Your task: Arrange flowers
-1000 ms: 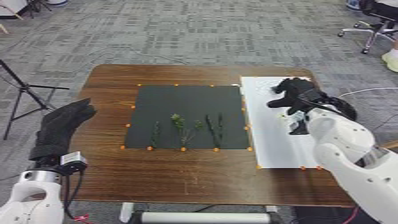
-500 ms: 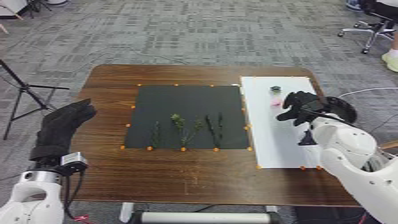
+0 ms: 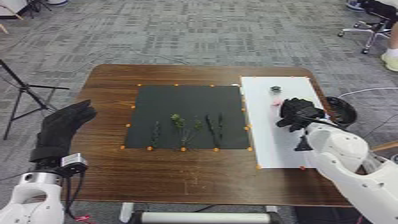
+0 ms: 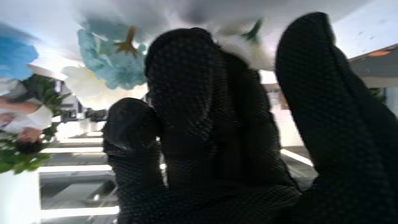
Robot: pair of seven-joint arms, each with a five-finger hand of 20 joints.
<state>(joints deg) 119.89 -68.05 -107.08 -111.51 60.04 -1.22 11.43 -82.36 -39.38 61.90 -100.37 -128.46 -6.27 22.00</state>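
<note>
The right hand (image 3: 300,113) partly hides a white flower (image 4: 256,51); a blue flower (image 4: 14,57) is cropped.

On the dark mat (image 3: 187,95) before me, I had slender green stems (image 3: 155,134) lying flat in a spaced row, a branching one (image 3: 185,131) tufted pale green among them. On the white sheet (image 3: 275,155), a small dark bloom (image 3: 276,89) lay near a pink one (image 3: 276,102). From my right wrist, I saw ruffled blue (image 4: 16,55), pale teal (image 4: 102,55) and cream (image 4: 87,86) petals.
</note>
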